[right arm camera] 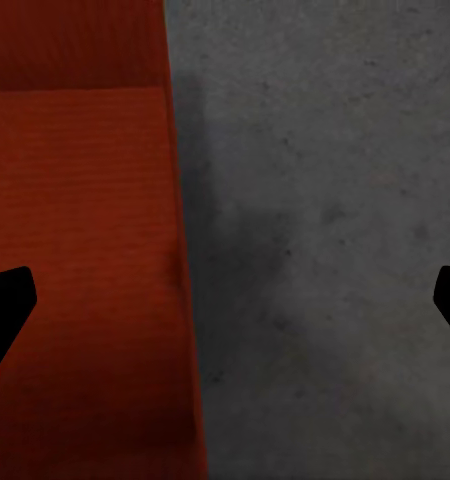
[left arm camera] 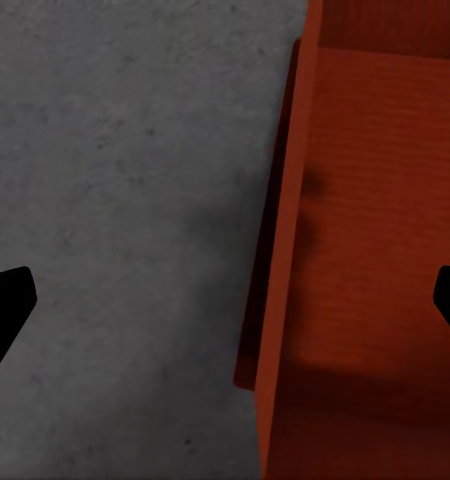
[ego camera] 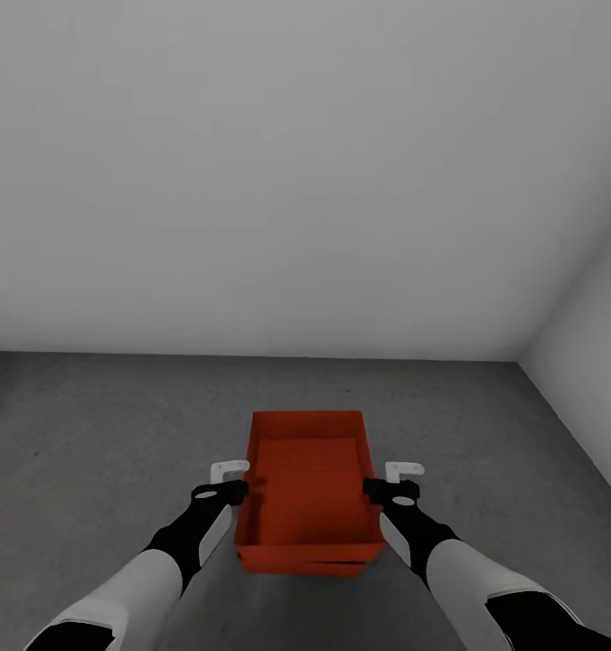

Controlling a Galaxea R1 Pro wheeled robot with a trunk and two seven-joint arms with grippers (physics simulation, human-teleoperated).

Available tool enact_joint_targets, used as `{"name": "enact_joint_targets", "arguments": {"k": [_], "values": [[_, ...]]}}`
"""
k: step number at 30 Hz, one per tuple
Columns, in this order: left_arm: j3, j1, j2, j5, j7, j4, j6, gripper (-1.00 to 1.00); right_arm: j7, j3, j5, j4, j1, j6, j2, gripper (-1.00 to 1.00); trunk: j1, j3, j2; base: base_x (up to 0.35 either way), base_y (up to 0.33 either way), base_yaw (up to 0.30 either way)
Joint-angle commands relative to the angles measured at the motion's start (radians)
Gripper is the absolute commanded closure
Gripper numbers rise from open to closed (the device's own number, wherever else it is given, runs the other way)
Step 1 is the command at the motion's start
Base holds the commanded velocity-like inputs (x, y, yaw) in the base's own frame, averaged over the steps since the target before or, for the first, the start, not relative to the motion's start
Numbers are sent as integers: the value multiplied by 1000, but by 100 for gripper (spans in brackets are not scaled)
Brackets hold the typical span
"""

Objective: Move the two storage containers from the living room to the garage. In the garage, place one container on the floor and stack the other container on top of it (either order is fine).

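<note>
An orange-red storage container (ego camera: 307, 470) sits on the dark grey garage floor (ego camera: 89, 434), straight ahead of me. A second container's rim (ego camera: 296, 567) peeks out beneath it, so the two look stacked. My left gripper (ego camera: 240, 484) is open at the upper box's left wall and straddles that wall (left arm camera: 285, 250) with one finger over the floor and one over the box's inside. A darker strip of the lower container (left arm camera: 247, 340) shows below it. My right gripper (ego camera: 378, 485) is open in the same way astride the right wall (right arm camera: 181, 250). Neither gripper holds anything.
A plain white-grey wall (ego camera: 251, 181) stands just behind the boxes, and a side wall (ego camera: 595, 362) meets it at a corner on the right. Bare floor spreads to the left and right of the stack.
</note>
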Motion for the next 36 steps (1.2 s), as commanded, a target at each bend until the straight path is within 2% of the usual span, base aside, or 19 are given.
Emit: {"name": "enact_joint_targets", "arguments": {"k": [1,36], "values": [[-8,0,1,10,8,-2,5,-100,-5,8,-8,1,-1,-3,0,-100,-4,2,7,0,0,0],[-7,0,7,11,8,-1,6,-100,-2,10,-9,1,-1,0,0,-100,-138,112,252,0,0,0]]}}
